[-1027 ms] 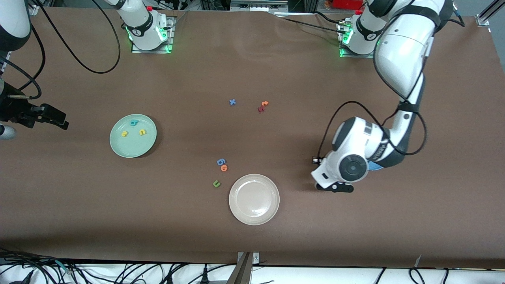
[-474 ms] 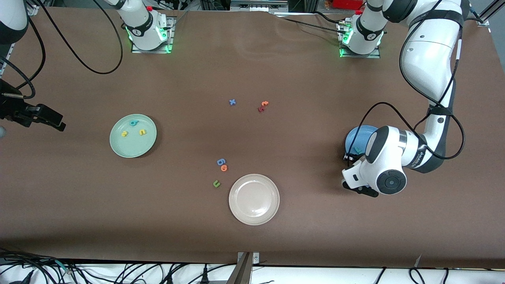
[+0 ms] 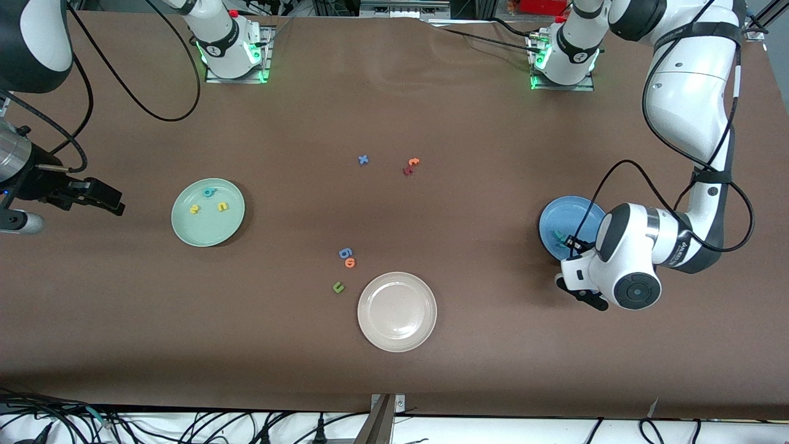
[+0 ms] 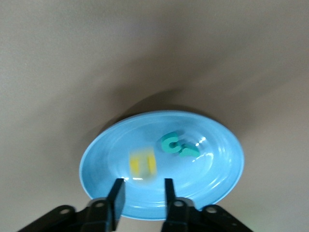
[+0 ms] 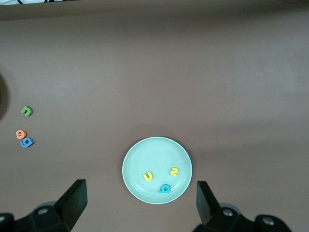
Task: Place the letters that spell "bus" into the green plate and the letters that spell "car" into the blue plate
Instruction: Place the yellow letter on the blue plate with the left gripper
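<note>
Three letters lay in green plate (image 3: 208, 212); blue plate (image 4: 161, 164) held three, blurred. My left gripper (image 4: 143, 193) half-spread, empty; right gripper (image 5: 140, 200) wide.

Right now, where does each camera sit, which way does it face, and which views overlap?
Front view: high across the table, facing both bases; shows both arms, the round pale mint-green plate and round mid-blue plate.
Left wrist view: on the left arm, looking down past the left gripper into the blue plate.
Right wrist view: on the right arm, above the green plate, open right gripper framing it.
Each wrist view shares its plate with the front view.
</note>
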Controlling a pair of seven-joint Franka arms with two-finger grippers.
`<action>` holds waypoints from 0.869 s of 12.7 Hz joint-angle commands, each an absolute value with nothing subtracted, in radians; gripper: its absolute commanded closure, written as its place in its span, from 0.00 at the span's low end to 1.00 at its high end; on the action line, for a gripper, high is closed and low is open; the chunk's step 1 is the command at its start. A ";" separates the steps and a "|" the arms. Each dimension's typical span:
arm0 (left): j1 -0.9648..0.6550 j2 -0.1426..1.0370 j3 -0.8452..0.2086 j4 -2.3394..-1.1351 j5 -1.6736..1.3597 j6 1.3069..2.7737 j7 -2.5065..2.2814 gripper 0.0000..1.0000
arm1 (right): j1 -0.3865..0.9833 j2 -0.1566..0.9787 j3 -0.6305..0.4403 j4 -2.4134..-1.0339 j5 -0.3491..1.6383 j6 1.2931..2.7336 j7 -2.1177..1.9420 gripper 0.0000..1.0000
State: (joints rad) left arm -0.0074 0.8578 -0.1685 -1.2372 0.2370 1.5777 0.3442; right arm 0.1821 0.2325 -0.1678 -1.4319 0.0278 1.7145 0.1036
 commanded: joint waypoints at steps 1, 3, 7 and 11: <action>-0.009 0.847 -0.176 -1.244 0.267 1.568 0.411 0.00 | 0.186 0.241 -0.166 -1.408 0.020 1.704 0.120 0.00; -0.006 0.832 -0.178 -1.235 0.253 1.549 0.378 0.00 | 0.193 0.239 -0.164 -1.420 0.020 1.691 0.115 0.00; 0.017 0.718 -0.178 -1.236 0.189 1.481 0.207 0.00 | 0.196 0.239 -0.164 -1.424 0.017 1.654 0.118 0.00; 0.058 0.609 -0.178 -1.241 0.176 1.343 0.195 0.00 | 0.192 0.291 -0.167 -1.417 0.008 1.670 0.120 0.00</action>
State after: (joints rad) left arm 0.0356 0.6711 -0.1729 -1.2113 0.2045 1.3851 0.2174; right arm 0.1915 0.2673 -0.1677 -1.4357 0.0268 1.6709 0.1079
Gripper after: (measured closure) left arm 0.000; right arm 0.000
